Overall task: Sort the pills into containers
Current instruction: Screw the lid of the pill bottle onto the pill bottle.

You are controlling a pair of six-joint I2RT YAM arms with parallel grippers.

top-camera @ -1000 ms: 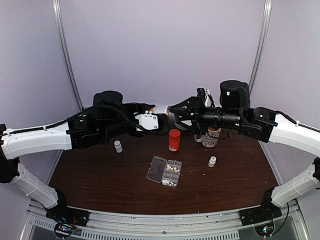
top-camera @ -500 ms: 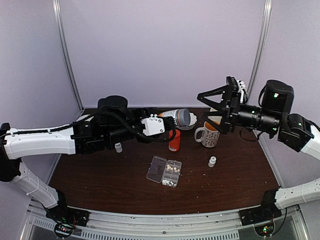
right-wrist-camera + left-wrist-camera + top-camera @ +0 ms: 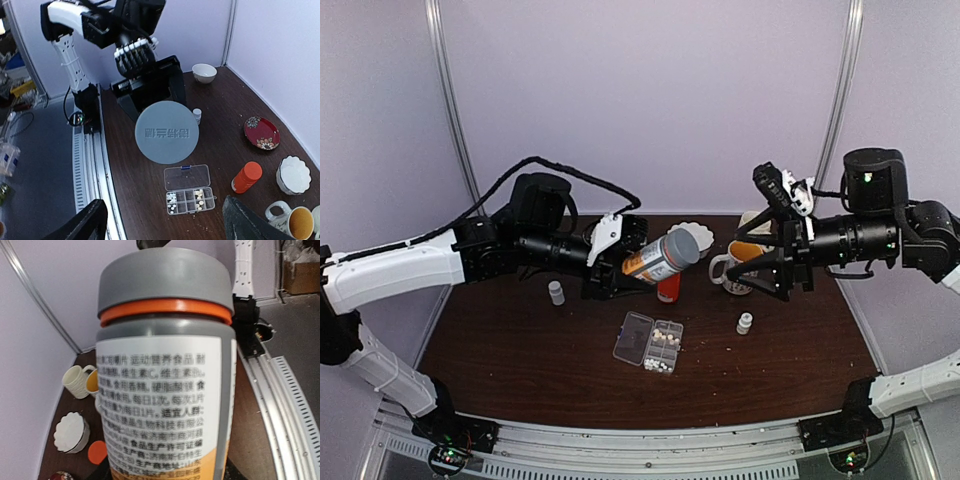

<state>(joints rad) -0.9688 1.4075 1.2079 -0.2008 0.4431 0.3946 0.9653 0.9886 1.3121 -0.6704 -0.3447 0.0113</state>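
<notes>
The clear pill organizer (image 3: 651, 342) lies open on the table, lid flipped to the left. In the right wrist view its cells (image 3: 190, 199) hold white pills (image 3: 171, 201) on the left and pale yellowish pills (image 3: 200, 196) on the right. My left gripper (image 3: 623, 266) is shut on a large grey-capped bottle (image 3: 661, 257), held tilted in the air above the organizer. That bottle (image 3: 162, 390) fills the left wrist view and hides the fingers. My right gripper (image 3: 761, 252) hangs open and empty to the right of the bottle, facing its grey cap (image 3: 167, 131).
An orange bottle (image 3: 668, 289) stands behind the held bottle. Small white bottles stand at left (image 3: 556, 292) and right (image 3: 745, 323). A mug (image 3: 733, 270) and a fluted white bowl (image 3: 691, 238) sit at the back. A red plate (image 3: 261, 133) and another bowl (image 3: 204, 72) lie on the left side.
My right gripper let go of the bottle's cap end, opened and drew back to the right. My left arm swung the bottle forward and tilted it, cap towards the right gripper.
</notes>
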